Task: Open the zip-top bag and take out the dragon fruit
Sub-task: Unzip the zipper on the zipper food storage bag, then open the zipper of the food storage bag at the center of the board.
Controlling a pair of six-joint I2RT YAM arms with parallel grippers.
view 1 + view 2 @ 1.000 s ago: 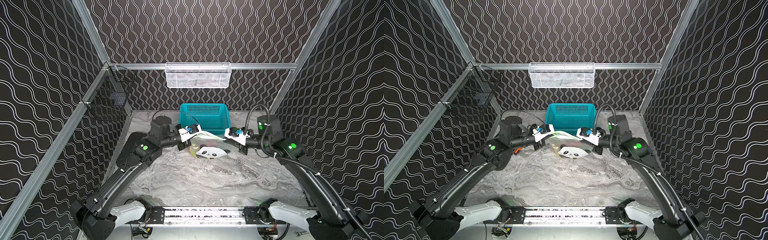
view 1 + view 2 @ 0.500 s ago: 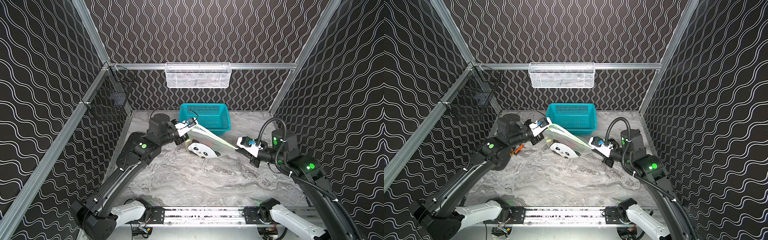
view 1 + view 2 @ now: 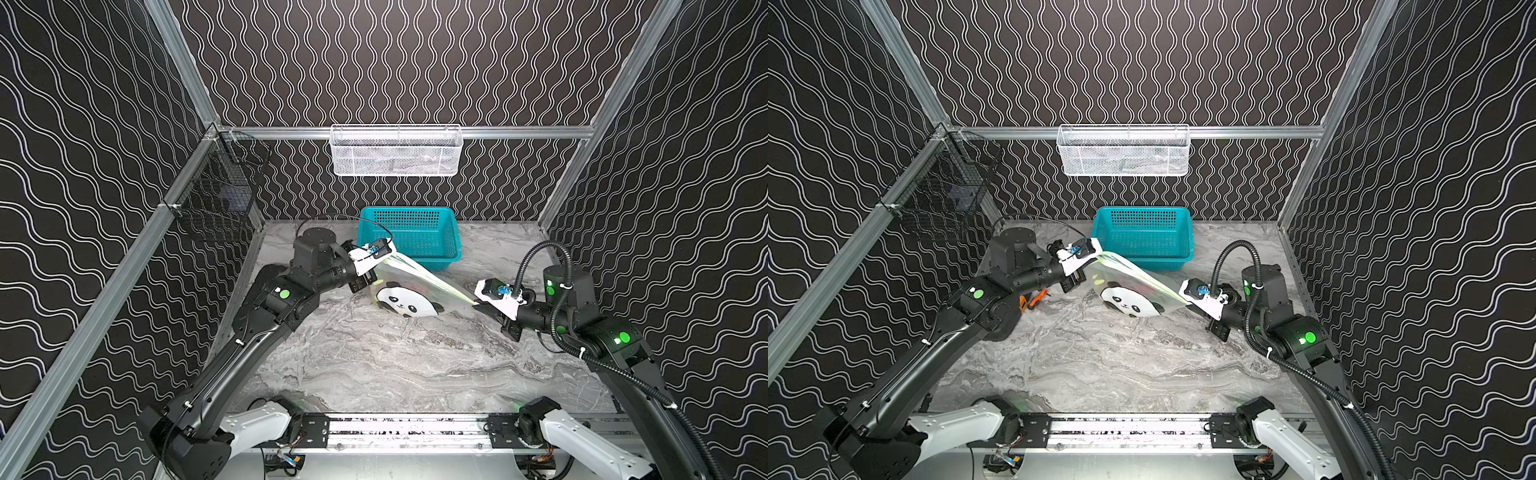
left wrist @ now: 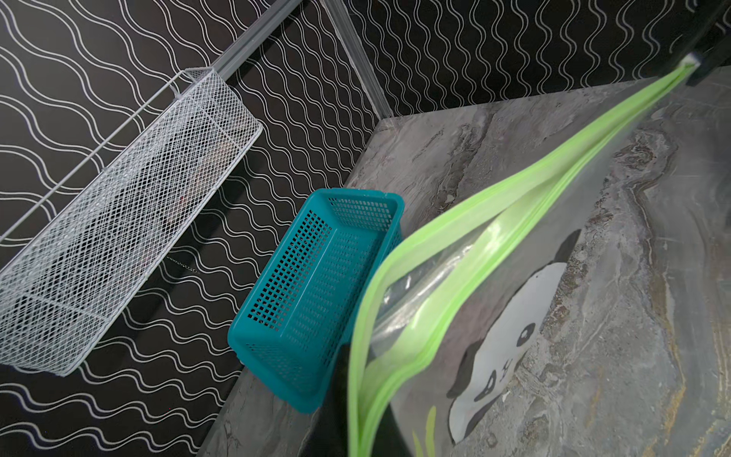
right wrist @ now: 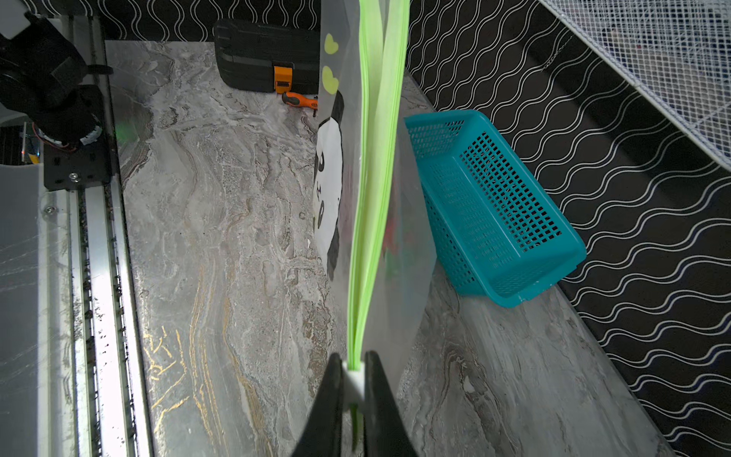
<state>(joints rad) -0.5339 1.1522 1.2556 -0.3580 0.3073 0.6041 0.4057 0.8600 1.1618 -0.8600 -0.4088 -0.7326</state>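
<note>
Between the left gripper and the right gripper, the bag hangs stretched taut. A second ago the two grippers sat close together over it. Since then the right one has drawn well away from the left, dragging the white slider to the far end of the green strip. The left jaws are clamped tight on the bag's upper corner; the right jaws are nearly closed, pinching the slider. Just ahead of the left gripper the strip's two halves stand parted, so the mouth looks unzipped. Ahead of the right gripper, the dragon fruit shows only as a red-and-green blur through the film, still inside. Opening seems done; reaching in remains.
</note>
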